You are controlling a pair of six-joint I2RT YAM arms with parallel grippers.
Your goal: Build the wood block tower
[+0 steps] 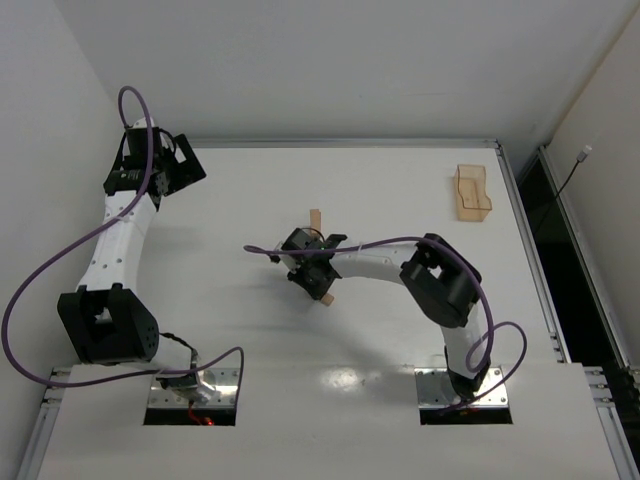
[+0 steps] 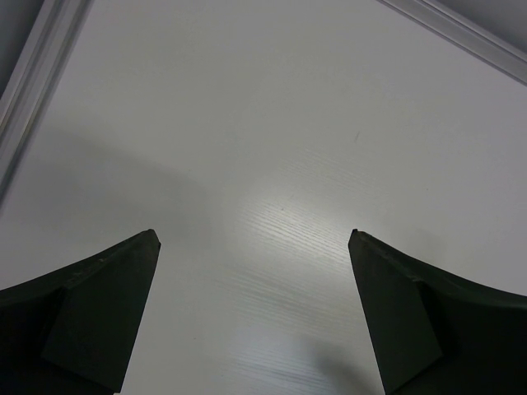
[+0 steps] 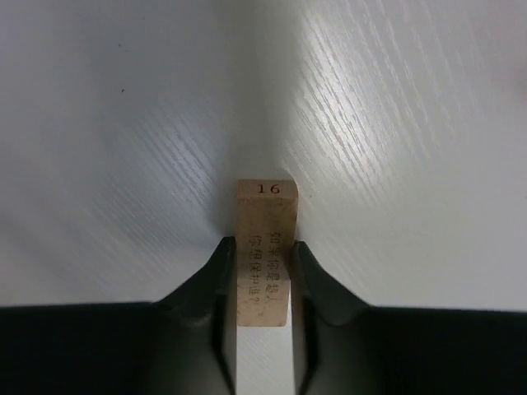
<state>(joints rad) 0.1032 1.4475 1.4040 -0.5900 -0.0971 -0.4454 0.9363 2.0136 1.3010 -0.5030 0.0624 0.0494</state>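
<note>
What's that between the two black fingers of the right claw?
A tan wood block, stamped 16, pinched on both sides by the fingers of the right claw. The right wrist view shows it plainly.

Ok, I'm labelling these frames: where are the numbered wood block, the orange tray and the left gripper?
wood block [image 3: 265, 247]: right wrist view, middle of its printed face.
orange tray [image 1: 474, 195]: top view, its bare floor.
left gripper [image 2: 255, 239]: left wrist view, midway between its open fingertips.
</note>
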